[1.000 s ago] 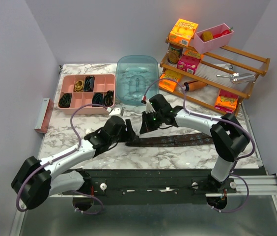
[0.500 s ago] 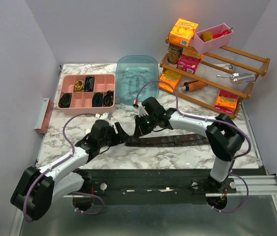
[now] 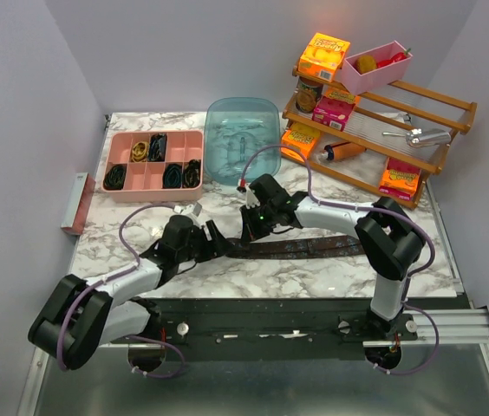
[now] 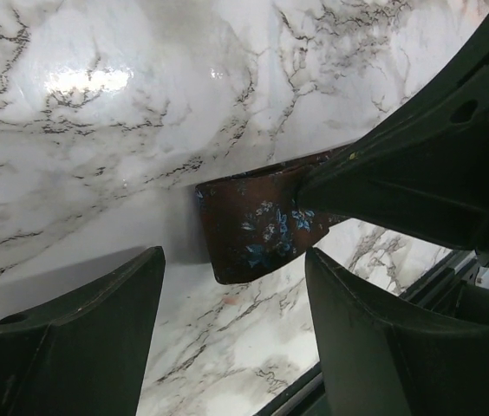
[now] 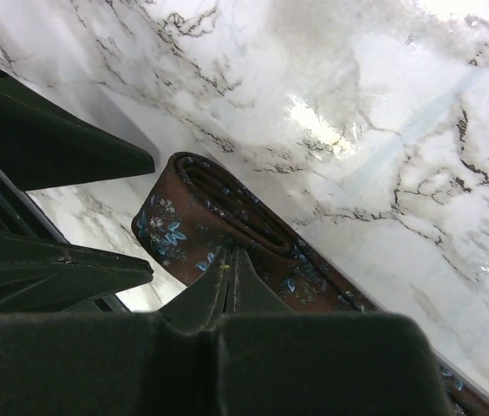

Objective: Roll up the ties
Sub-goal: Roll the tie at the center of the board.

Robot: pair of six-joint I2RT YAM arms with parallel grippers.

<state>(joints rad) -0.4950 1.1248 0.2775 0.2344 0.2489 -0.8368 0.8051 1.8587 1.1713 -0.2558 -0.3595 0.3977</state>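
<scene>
Bases of both arms sit bolted at the near edge of the marble table point(image 3: 314, 276). Just beyond them we note the left gripper point(image 3: 217, 242) low over the marble, jaws spread wide. In its wrist view the two fingers point(image 4: 80, 329) stand apart with the end of the brown tie point(image 4: 257, 227) lying between them.

The tie runs flat to the right across the near-middle of the table, dark brown with small blue flowers. Its left end is folded back on itself in one turn.

The right gripper point(image 3: 249, 230) bears on that folded end from the far side, jaws pressed together. The tips rest on the fold, and we cannot tell whether any cloth is caught between them. The two grippers face each other closely across the tie's end.

Farther back on the left is a pink tray point(image 3: 149, 195) with compartments. Several hold dark coils point(image 3: 116, 178), probably rolled ties, though they are too small to be sure.

Just right of the tray stands a clear blue tub point(image 3: 242, 130). At far right a wooden rack point(image 3: 435, 94) carries coloured boxes point(image 3: 323, 54) and a pink bin point(image 3: 374, 71).
</scene>
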